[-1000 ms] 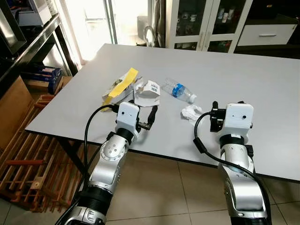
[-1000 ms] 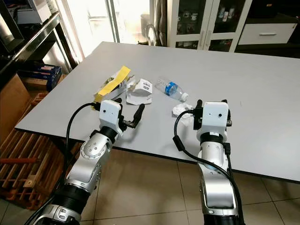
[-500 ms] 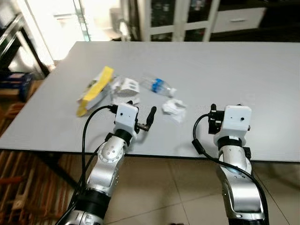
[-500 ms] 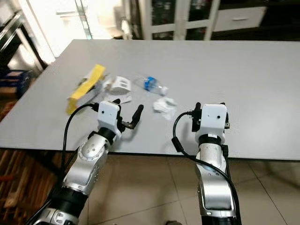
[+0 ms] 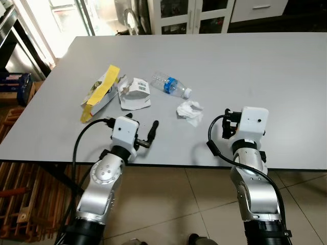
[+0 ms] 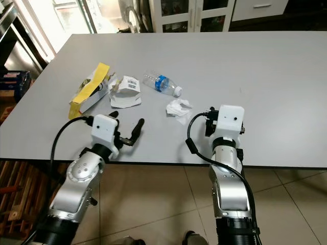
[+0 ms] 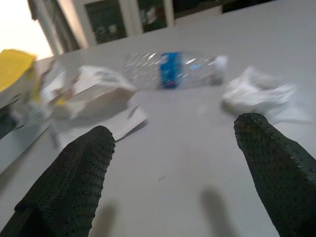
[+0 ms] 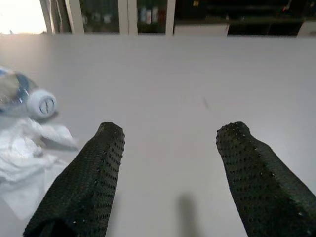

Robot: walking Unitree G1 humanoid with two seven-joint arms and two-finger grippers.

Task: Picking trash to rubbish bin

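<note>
I am looking down at a grey table [image 5: 286, 66] with a small scatter of trash toward its left half. A clear plastic bottle [image 5: 171, 85] with a blue label lies on its side, its white cap pointing toward the crumpled white tissue [image 5: 189, 111] just beside it. Left of the bottle sits a torn white carton [image 5: 135, 93] with printed labels, and beside that a flattened yellow and white package [image 5: 99, 92] angled toward the table's left edge. My left gripper [image 7: 173, 177] hovers low over the near edge of the table, fingers spread wide with nothing between them; along it I see the carton, bottle and tissue ahead, all blurred. My right gripper [image 8: 170, 173] sits near the front edge to the right of the tissue, its fingers also apart and empty, with the bottle cap and the tissue at the side of its view. Nothing stands between either gripper and the trash. Beyond the table are white cabinets with glass doors [image 5: 176, 10]; what is inside them is too dark to make out. A wooden rack [image 5: 20, 199] is partly cut off at the lower left, on the tiled floor [image 5: 173, 204].
</note>
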